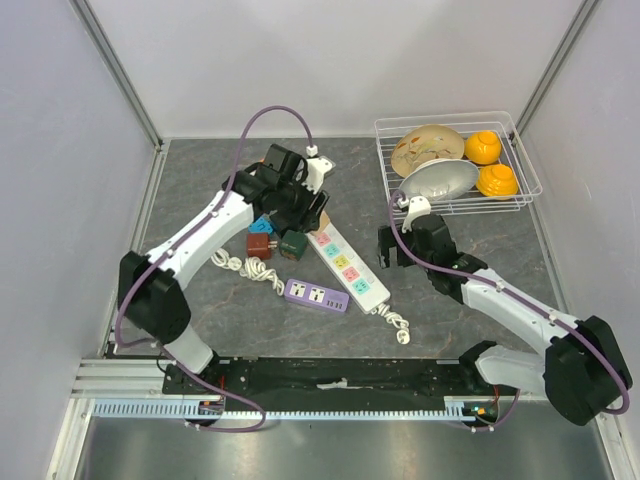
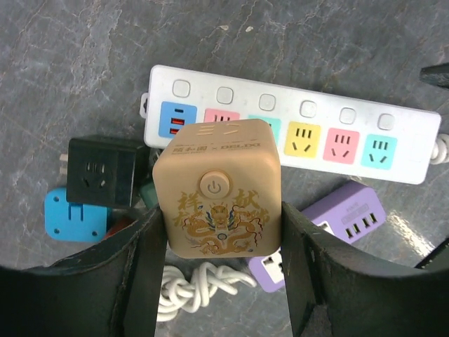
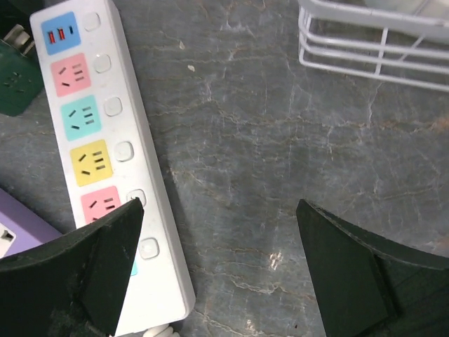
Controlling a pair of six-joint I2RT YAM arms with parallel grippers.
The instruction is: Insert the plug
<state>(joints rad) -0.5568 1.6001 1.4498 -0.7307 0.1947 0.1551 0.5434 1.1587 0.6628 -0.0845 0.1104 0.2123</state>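
Left claw point(image 2: 219, 235) sits partly open, clamped on the tan cube-shaped plastic adapter plug point(image 2: 217, 182), which hangs over the long white plastic power strip point(image 2: 302, 105). Right claw point(image 3: 217, 260) gapes wide, empty, beside it. We judge insertion pending: next we line the plug up with a socket and press down.

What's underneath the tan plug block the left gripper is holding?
The white power strip lies below the tan plug block, its pink and green sockets partly covered. A white cord and purple strip peek out lower down. The block's prongs are hidden.
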